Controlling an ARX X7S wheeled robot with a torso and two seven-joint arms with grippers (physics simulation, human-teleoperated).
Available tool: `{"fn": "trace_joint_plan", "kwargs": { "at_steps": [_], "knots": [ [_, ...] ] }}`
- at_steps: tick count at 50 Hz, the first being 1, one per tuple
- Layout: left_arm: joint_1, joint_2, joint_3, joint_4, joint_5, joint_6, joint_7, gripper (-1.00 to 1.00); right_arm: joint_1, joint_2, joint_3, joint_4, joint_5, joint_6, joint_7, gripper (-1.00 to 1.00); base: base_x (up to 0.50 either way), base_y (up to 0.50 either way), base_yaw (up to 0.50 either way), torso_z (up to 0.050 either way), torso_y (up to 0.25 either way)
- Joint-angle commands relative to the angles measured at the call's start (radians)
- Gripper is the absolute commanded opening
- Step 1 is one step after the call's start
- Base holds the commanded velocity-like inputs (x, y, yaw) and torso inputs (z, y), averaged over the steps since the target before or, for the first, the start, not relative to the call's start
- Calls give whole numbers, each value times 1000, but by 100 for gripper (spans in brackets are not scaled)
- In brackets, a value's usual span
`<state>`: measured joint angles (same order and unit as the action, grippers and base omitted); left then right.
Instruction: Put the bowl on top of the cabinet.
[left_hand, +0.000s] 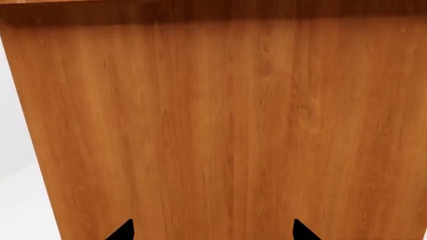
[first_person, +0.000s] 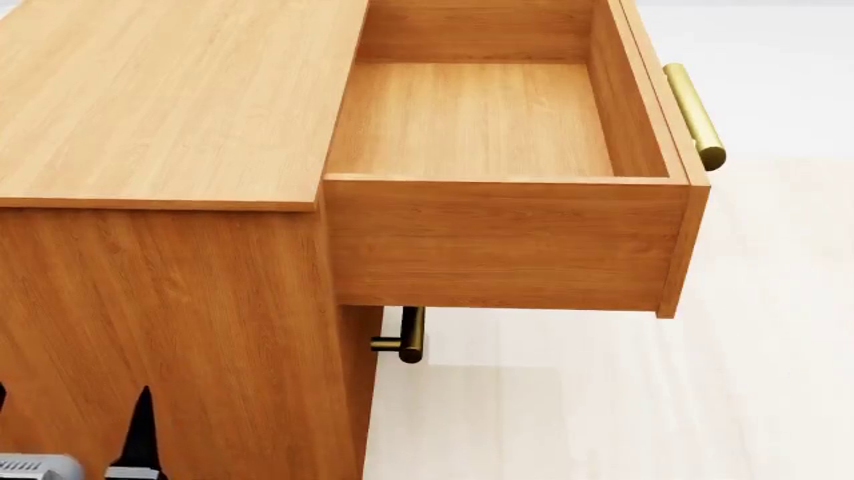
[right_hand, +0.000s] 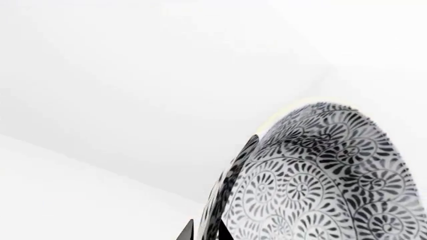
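The right gripper grips the bowl. The cabinet top, upper left, has no bowl yet. The left gripper is spread wide, holding nothing.

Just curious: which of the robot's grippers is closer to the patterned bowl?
Right. The right gripper is at the bowl's rim; the left gripper faces the cabinet's side, no bowl near.

Left gripper spread wide — right gripper clamped.
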<state>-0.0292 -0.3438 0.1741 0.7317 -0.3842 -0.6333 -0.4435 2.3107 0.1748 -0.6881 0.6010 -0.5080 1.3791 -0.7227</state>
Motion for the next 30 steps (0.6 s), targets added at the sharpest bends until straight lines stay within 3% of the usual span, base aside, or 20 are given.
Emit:
{"fn": "trace_joint_plan", "kwargs": {
  "at_steps": [1, 7, 10, 12, 14, 23, 30],
  "knots": [
    [6, -5, 13, 29, 0, -7, -9, 100, 45, -175, 23, 141, 99, -82, 115, -100, 0, 0, 0, 0, 0],
    [40, -13, 17, 6, 7, 37, 8, 100, 45, -175, -97, 107, 591, -98, 391, -100, 0, 0, 0, 0, 0],
    [55, -16, 4, -7, -2, 59, 17, 100, 45, -175, -161, 140, 709, -149, 436, -100, 0, 0, 0, 0, 0],
    [57, -18, 6, -12, -1, 64, 20, 100, 45, -175, -224, 143, 870, -168, 545, -100, 0, 0, 0, 0, 0],
    [57, -20, 9, -25, 2, 72, 26, 100, 45, -175, -248, 173, 902, -207, 532, -100, 0, 0, 0, 0, 0],
    [52, -15, 11, -69, -2, 92, 36, 100, 45, -175, -599, 253, 1464, -431, 699, -100, 0, 0, 0, 0, 1],
    [54, -11, 10, -95, 0, 115, 40, 100, 45, -175, -689, 233, 1647, -510, 709, -100, 0, 0, 0, 0, 0]
  ]
}}
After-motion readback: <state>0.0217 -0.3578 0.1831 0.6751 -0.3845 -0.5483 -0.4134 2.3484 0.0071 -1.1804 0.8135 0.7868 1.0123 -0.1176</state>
